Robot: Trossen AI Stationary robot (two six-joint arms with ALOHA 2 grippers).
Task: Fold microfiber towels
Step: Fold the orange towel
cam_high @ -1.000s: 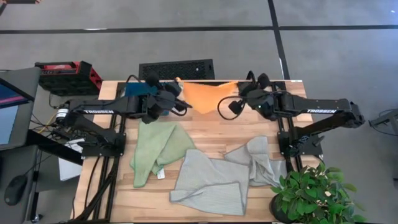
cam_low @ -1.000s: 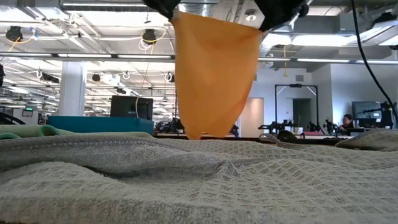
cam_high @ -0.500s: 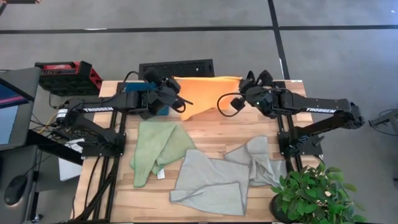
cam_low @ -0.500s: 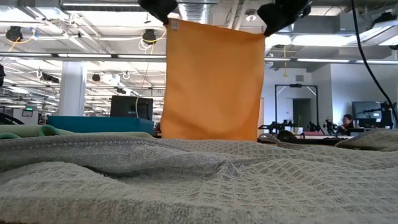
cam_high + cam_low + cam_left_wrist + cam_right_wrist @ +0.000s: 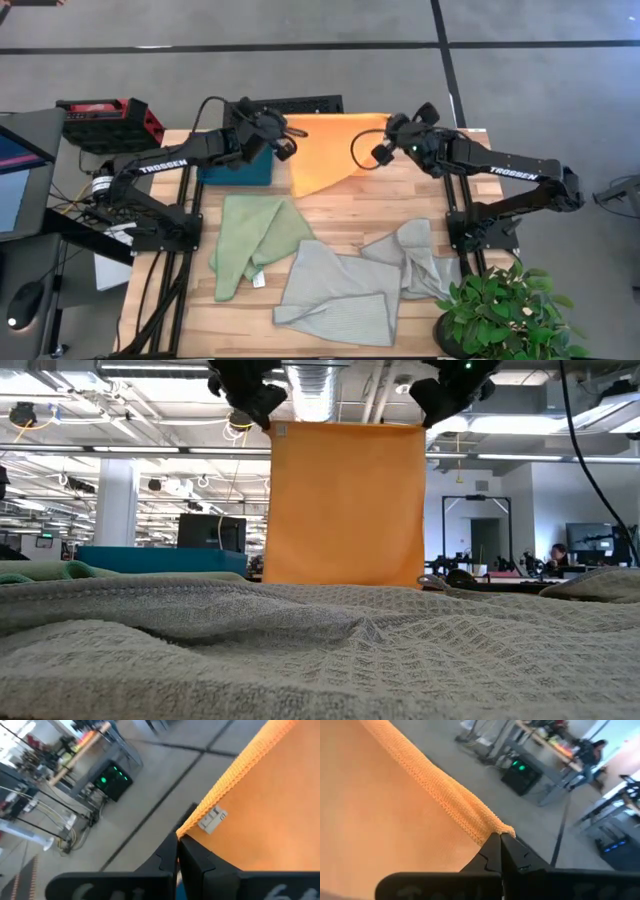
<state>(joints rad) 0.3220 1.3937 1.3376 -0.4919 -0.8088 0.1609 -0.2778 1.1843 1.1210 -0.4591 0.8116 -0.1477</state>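
Above the table's far edge, the orange towel (image 5: 345, 505) hangs spread flat, its top corners pinched by the left gripper (image 5: 262, 410) and right gripper (image 5: 432, 405), each clenched on thin hem only, so a tug apart could slip one corner free

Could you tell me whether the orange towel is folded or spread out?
Spread: the orange towel hangs flat, its top corners pinched by the left pincer and right pincer.

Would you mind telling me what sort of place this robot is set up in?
Probably a large open robotics lab or workshop: exposed ceiling ducts and strip lights overhead, other benches with equipment behind, and a person seated at a far workstation.
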